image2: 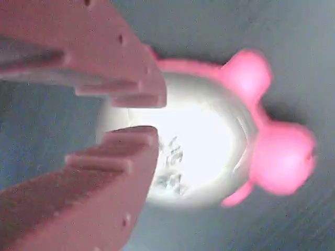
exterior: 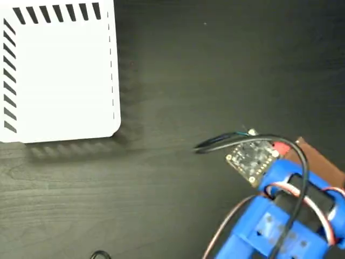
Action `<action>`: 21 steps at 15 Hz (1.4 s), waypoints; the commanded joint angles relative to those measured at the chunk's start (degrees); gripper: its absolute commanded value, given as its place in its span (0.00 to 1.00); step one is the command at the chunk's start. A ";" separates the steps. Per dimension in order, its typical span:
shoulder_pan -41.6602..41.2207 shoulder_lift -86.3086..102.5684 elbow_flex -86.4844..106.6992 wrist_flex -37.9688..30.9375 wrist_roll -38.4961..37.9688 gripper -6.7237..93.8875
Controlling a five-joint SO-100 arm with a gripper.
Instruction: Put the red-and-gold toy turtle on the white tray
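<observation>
in the fixed view my blue arm (exterior: 285, 216) reaches in from the lower right, bent low over the dark desk (exterior: 178, 70), its circuit board and cables on top. the tray (exterior: 59, 75) lies flat at the upper left, well apart from me, with nothing on it. the turtle is mostly hidden under my wrist here, and so are my gripper's fingers, apart from a brownish edge at the right.

in the wrist view my gripper (image2: 138, 115) points down at the turtle (image2: 209, 141), which sits on the desk right below me. the fingers (image2: 120, 167) stand only a narrow gap apart, their toothed tips over the edge of the shell, holding nothing; i cannot tell whether they touch it. the shell glares nearly white, with a dark print showing, and the head and legs look pink. i judge it light and soft, the glossy dome likely slippery. i would open wider and pinch across the shell's sides, low down, gently, so it does not squirt out.
</observation>
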 commanded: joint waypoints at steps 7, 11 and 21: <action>9.23 -5.54 0.26 -2.55 -6.77 0.31; 8.44 -9.23 1.41 -4.39 -5.45 0.51; 6.24 -17.49 3.34 -10.37 -0.97 0.60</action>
